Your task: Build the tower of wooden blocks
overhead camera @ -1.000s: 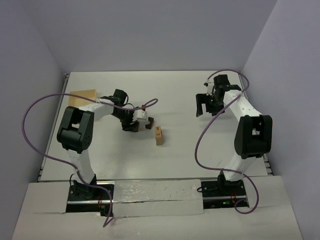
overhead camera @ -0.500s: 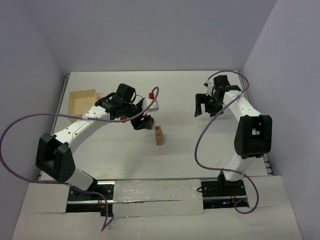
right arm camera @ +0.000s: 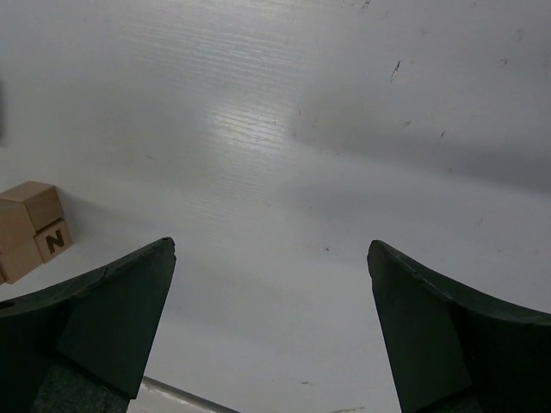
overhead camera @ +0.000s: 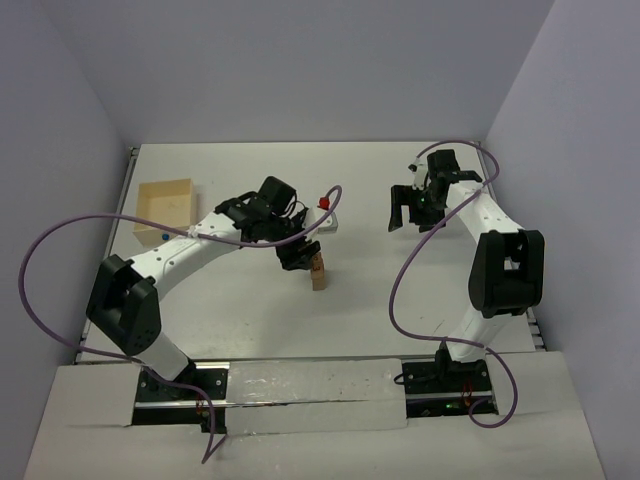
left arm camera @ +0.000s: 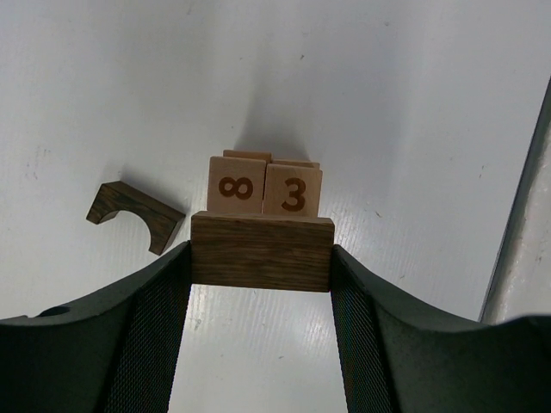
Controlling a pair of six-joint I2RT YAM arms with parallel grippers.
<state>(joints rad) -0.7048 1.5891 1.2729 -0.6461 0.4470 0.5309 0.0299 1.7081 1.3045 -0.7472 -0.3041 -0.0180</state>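
The left gripper [overhead camera: 300,255] is clamping a dark brown block [left arm camera: 261,252] right by the pale numbered blocks [left arm camera: 293,191] standing on the bench [left arm camera: 413,95]. An arch piece [left arm camera: 136,212] is lying beside them, and a tray [overhead camera: 165,200] is sitting far left. The right gripper [overhead camera: 410,216] is hanging spread wide, well apart. From above, the left gripper is hiding its block.

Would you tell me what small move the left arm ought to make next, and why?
Probably ease the dark brown block, held in the left gripper, the rest of the way over the pale blocks marked 8 and 3. It sits just short of them, roughly centred on the pair, while the arch lies apart on the table.
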